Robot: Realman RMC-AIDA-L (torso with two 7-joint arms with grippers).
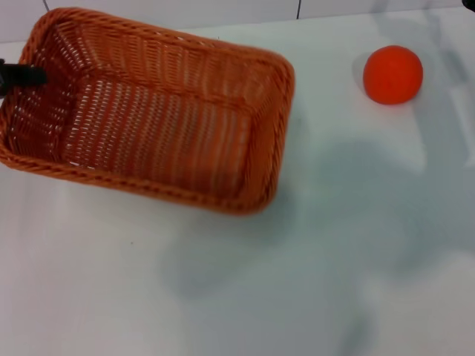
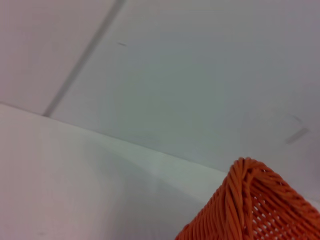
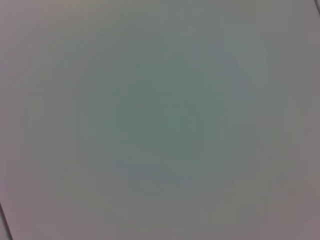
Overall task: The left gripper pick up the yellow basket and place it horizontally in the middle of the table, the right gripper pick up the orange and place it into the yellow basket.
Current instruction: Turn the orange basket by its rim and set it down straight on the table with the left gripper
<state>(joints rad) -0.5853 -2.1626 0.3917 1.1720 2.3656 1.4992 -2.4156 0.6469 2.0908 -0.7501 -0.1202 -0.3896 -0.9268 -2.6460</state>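
Observation:
The basket (image 1: pixel 148 111), orange-brown wicker with a braided rim, is held in my left gripper over the white table (image 1: pixel 223 297) at the back left, turned at a slant and empty. One of its corners shows in the left wrist view (image 2: pixel 250 205). A black bar of my left gripper (image 1: pixel 21 74) reaches over the basket's left rim at the frame edge. The orange (image 1: pixel 392 74) lies on the table at the back right, well apart from the basket. A small dark piece of my right gripper (image 1: pixel 469 4) shows at the far right corner, above and right of the orange.
A wall with tile seams (image 1: pixel 298 9) runs behind the table's back edge. The right wrist view shows only a bare pale surface. Soft shadows lie on the table's front and right.

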